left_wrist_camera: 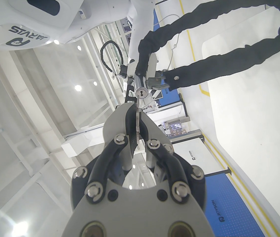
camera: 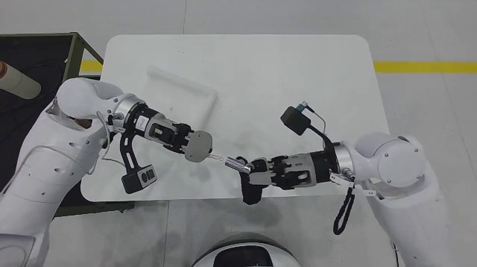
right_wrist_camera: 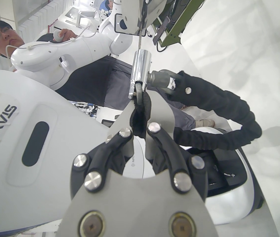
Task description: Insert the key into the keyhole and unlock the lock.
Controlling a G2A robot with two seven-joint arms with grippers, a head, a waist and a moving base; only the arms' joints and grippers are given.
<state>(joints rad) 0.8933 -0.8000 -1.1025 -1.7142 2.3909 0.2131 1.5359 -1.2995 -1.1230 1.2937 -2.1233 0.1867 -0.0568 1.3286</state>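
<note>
Over the near part of the white rounded table, the two arms meet with key and lock held up between them. Risks first.

- The flat silver metal key has its tip at the rim of the chrome cylinder lock face. In the left wrist view the slot looks uncovered and lies crosswise to the blade, which is seen edge-on. My read is that it's not seated yet, but I can't confirm depth.
- Pushing with that roll mismatch would likely skate the tip off the face or bend the blade.
- The left gripper pinches only the key's head between its black pads, so side load could swivel the key in the grip.
- The lock is unsupported too. The right gripper is clamped on the end away from the keyhole, so an axial push may slide or tilt the cylinder.
- A black fabric-sleeved cable loops off the lock's side. Its weight probably torques the cylinder, which is another source of tilt.

Pose:

- **Left arm:** it extends from the robot's left with the forearm high over the table. Its fingers are closed on the key and the blade points at the other arm.
- **Right arm:** it mirrors the left from the right, fingers closed tight on the lock, keyhole end facing the key.
- **Together:** the grippers are near each other and roughly in line, with key and lock touching between them
</note>
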